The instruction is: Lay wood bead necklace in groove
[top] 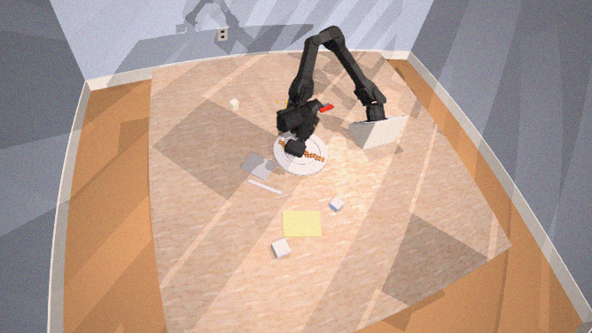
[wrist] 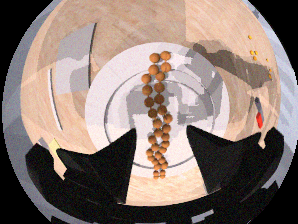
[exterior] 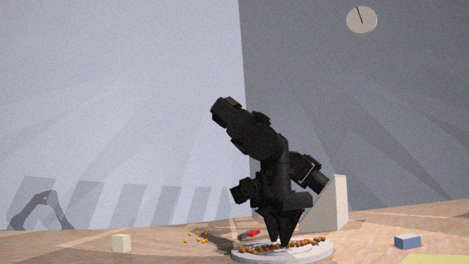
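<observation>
The wood bead necklace [top: 315, 156] [exterior: 302, 243] [wrist: 159, 98] lies as a narrow double strand across the middle of the round bead board [top: 306, 171] [exterior: 281, 259] [wrist: 102, 102]. It crosses the ring groove near both ends and does not follow it around. In the wrist view its far end is on the outer rim and its near end is at the near rim. My gripper [exterior: 279, 243] [wrist: 162, 130] is open, tips low over the board, one finger on each side of the strand, with gaps to the beads. In the top view the hand hides part of the strand.
A grey tile [top: 256, 167] and white stick [top: 265, 187] lie beside the board. A blue block [top: 336, 204] [exterior: 407, 241], yellow sheet [top: 302, 223] and white block [top: 281, 248] lie in front. A red-ended object [top: 326, 107] [exterior: 253, 233] and several small yellow balls [exterior: 198, 239] lie behind. A pale wedge [exterior: 342, 203] stands at the arm's base.
</observation>
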Motion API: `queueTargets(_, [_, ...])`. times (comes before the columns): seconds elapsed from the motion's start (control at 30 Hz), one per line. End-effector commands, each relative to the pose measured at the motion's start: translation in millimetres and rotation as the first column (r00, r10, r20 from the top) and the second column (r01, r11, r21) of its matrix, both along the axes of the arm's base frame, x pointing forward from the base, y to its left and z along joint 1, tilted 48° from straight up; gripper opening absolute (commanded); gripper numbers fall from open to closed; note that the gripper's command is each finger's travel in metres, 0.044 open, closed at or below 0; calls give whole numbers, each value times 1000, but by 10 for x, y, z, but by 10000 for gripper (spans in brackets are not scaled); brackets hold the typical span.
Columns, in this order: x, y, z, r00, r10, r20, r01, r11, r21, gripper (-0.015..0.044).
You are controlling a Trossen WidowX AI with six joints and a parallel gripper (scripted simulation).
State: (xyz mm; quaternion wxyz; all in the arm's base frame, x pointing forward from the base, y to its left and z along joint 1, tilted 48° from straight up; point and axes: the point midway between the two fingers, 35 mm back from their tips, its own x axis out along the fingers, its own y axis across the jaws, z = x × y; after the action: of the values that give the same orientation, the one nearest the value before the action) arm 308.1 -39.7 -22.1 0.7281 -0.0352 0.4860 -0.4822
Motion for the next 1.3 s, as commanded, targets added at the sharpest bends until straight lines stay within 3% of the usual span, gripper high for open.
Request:
queueTargets(0.0, [13, 7, 12, 1000, -3, 6, 3, 1000, 1, 368])
queueTargets(0.1, [13, 7, 12, 1000, -3, 6, 3, 1000, 1, 440])
queueTargets(0.77, [13, 7, 12, 1000, -3, 6, 3, 1000, 1, 440])
queueTargets(0.83, [-12, 50, 8, 999, 28, -28, -28, 1000, 0, 387])
queueTargets(1.0, [-219, 351, -8, 926, 254, -278, -259, 966, 18, 256])
queueTargets(1.07, [-278, 422, -8, 888, 307, -342, -316, 948, 30, 250])
queueTargets(1.27, [-286, 431, -8, 883, 314, -349, -323, 946, 32, 250])
